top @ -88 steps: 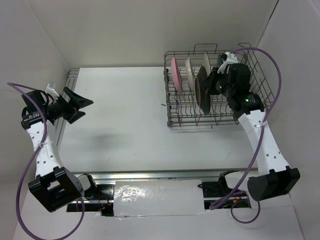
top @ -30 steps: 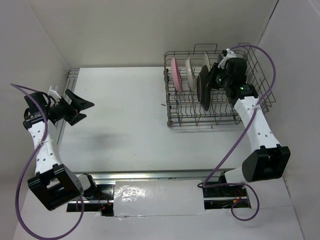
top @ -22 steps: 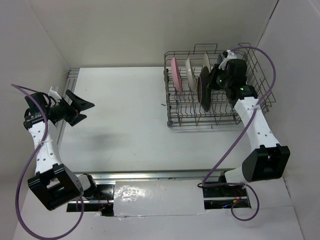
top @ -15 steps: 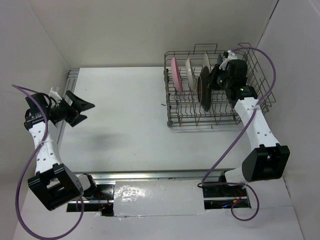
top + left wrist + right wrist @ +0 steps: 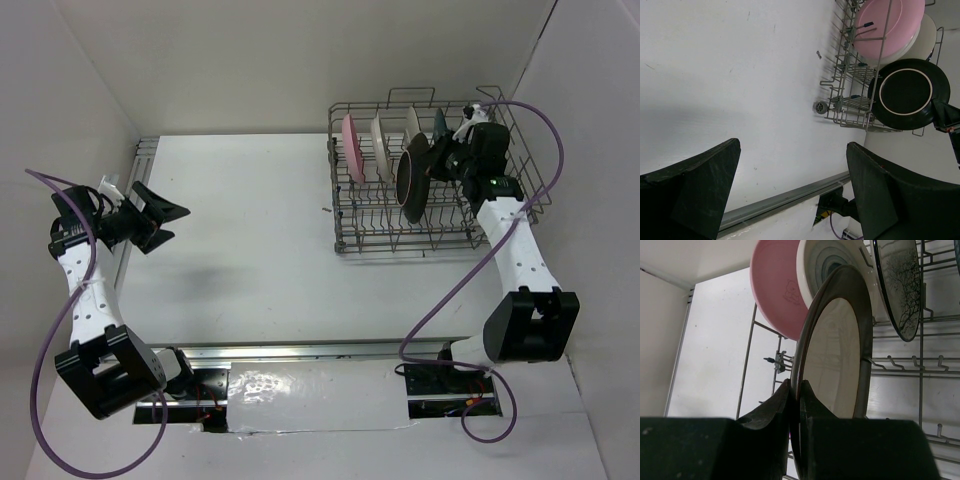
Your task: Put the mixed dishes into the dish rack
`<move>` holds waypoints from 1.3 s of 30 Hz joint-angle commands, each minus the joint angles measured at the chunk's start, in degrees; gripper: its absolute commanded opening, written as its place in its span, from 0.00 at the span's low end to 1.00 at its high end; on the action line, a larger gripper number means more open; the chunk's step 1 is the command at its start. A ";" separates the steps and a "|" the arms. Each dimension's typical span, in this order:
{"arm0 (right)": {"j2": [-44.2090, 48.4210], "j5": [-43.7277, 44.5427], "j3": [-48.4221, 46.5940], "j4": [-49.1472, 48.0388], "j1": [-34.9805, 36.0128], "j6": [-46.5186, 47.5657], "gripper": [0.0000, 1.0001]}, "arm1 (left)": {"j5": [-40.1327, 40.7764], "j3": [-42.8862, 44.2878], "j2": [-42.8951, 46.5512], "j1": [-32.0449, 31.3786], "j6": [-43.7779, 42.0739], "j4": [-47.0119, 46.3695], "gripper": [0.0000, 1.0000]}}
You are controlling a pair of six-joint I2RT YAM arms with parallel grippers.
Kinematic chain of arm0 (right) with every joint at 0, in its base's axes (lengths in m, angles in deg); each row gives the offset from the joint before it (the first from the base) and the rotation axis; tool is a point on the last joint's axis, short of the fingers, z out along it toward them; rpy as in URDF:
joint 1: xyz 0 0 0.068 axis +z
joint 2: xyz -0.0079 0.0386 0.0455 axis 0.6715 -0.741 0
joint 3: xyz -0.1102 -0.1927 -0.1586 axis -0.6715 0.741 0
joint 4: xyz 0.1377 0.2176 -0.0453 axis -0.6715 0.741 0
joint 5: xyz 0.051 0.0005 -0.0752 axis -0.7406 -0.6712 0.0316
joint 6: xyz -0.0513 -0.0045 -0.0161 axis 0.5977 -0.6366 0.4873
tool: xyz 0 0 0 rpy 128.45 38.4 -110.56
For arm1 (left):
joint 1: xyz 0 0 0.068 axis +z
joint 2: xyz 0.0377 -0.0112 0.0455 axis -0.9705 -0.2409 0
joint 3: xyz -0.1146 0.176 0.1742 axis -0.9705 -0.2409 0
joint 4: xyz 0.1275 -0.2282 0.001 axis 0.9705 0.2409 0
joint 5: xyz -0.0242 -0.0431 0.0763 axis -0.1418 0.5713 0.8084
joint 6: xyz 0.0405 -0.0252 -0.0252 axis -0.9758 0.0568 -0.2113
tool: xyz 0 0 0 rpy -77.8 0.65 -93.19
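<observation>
Right gripper (image 5: 436,168) is my tool, up in the upper right of the top view, fingers pinched together on the rim of the brown-rimmed cream plate (image 5: 412,180). In the wrist view the gripper (image 5: 795,389) clamps that rim at lower centre, and the plate (image 5: 832,355) stands on edge, filling mid-frame. It sits inside the dish rack (image 5: 345,245), toward the rack's lower half in the top view; can't tell if its bottom edge rests on the tines. Behind it, slotted upright in a row: pink plate (image 5: 351,148), cream plate with blue centre (image 5: 379,148), grey branch plate (image 5: 411,122), dark teal plate (image 5: 440,123) at the rack's top edge. Left gripper (image 5: 172,222) is at mid-left, jaws wide apart, holding nothing, hanging above the white table (image 5: 250,220), well apart from the rack. Its wrist view shows both fingers (image 5: 700,180) spread, with the rack (image 5: 847,75) in the upper right.
</observation>
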 commanded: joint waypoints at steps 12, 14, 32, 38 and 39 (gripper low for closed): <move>2.99 -1.00 -0.98 -8.29 -2.28 -0.45 0.00 | -0.26 1.20 0.07 0.33 -1.39 -0.45 0.99; 3.08 -1.00 -1.07 -8.29 -2.46 -0.72 0.00 | -0.17 1.02 -0.02 0.33 -1.39 -0.53 0.99; 3.25 -1.70 -1.51 -7.41 -4.13 -0.45 0.00 | -0.26 0.58 -0.02 0.33 -1.48 -0.89 0.99; 2.99 -4.42 -1.86 -6.72 -5.54 0.42 0.00 | -0.26 0.41 -0.11 0.24 -1.48 -0.97 0.99; 2.47 -4.95 -2.90 -6.19 -5.71 0.86 0.00 | -0.35 0.41 -0.11 0.33 -1.48 -0.97 0.99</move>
